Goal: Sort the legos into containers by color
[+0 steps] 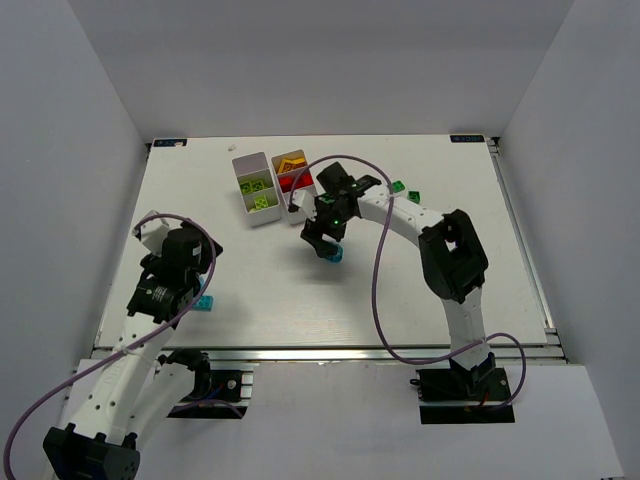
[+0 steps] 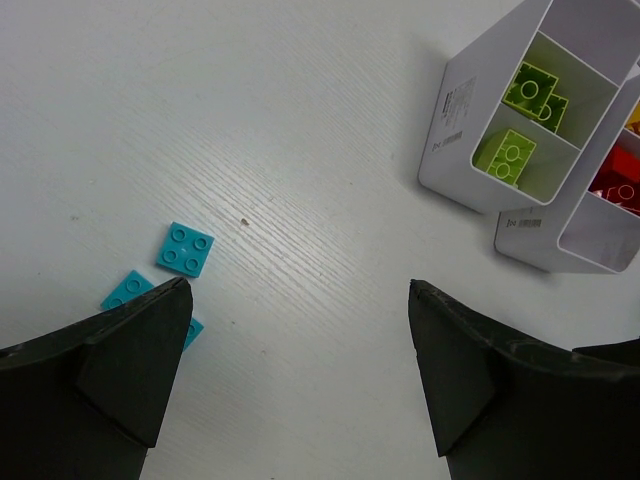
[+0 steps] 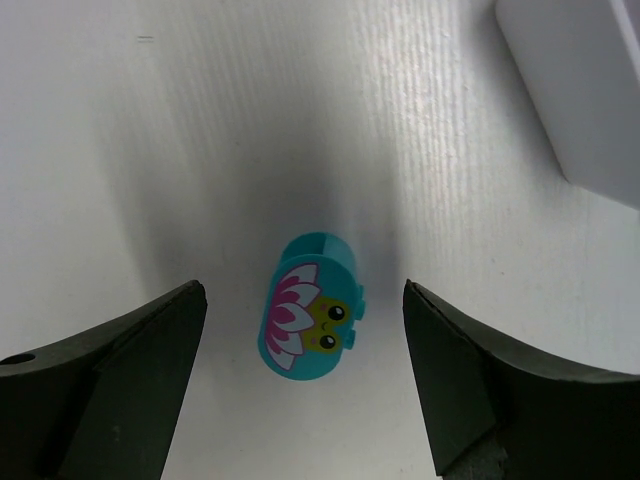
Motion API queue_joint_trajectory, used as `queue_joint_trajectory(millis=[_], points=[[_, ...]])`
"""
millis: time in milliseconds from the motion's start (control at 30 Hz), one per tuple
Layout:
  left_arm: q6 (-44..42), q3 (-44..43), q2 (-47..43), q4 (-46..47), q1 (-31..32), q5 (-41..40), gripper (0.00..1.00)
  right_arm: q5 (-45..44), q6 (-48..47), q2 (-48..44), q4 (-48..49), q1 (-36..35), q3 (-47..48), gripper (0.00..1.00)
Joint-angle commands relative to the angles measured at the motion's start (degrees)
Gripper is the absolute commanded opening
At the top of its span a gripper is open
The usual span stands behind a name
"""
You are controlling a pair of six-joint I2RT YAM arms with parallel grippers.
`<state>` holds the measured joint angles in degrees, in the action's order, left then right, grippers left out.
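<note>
A cyan lego (image 3: 308, 325) printed with a pink flower and a face lies on the table between the fingers of my right gripper (image 3: 304, 288), which is open and not touching it. From above, that gripper (image 1: 325, 243) hovers over the same lego (image 1: 334, 255), just in front of the containers. The two white containers (image 1: 250, 190) (image 1: 298, 160) stand side by side: one holds lime green legos (image 2: 520, 120), the other red legos (image 2: 620, 180) and yellow ones (image 1: 291, 160). My left gripper (image 2: 298, 290) is open and empty above bare table. Flat cyan legos (image 2: 186, 248) lie by its left finger.
Two small green legos (image 1: 398, 186) (image 1: 413, 196) lie behind the right arm. A corner of a container (image 3: 575, 90) shows at the upper right of the right wrist view. A purple cable (image 1: 378, 270) loops over the table beside the right arm.
</note>
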<state>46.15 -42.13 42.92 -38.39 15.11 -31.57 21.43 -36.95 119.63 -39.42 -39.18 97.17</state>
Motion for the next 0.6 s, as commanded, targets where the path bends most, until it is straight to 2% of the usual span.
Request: queue_joint_trajectory(millis=[0, 200, 400, 533, 567], points=[[-0.1, 0.5, -1.0, 0.7, -0.3, 0.2, 0.98, -9.5, 3.4, 0.3, 2.0, -0.9, 0.6, 0.84], [0.2, 1.1, -1.8, 0.9, -0.3, 0.2, 0.98, -13.2, 3.2, 2.0, 0.8, -1.7, 1.7, 0.83], [-0.4, 0.9, -2.2, 0.6, -0.3, -0.2, 0.98, -13.9, 4.9, 5.3, -1.5, -2.9, 4.3, 0.77], [-0.2, 1.1, -2.7, 0.2, -0.3, -0.3, 0.98, -13.7, 4.9, 5.3, -1.1, -2.9, 4.0, 0.64], [-0.1, 1.3, -2.8, 0.2, -0.3, -0.2, 0.98, -13.5, 4.7, 5.3, -1.3, -2.9, 3.9, 0.54]])
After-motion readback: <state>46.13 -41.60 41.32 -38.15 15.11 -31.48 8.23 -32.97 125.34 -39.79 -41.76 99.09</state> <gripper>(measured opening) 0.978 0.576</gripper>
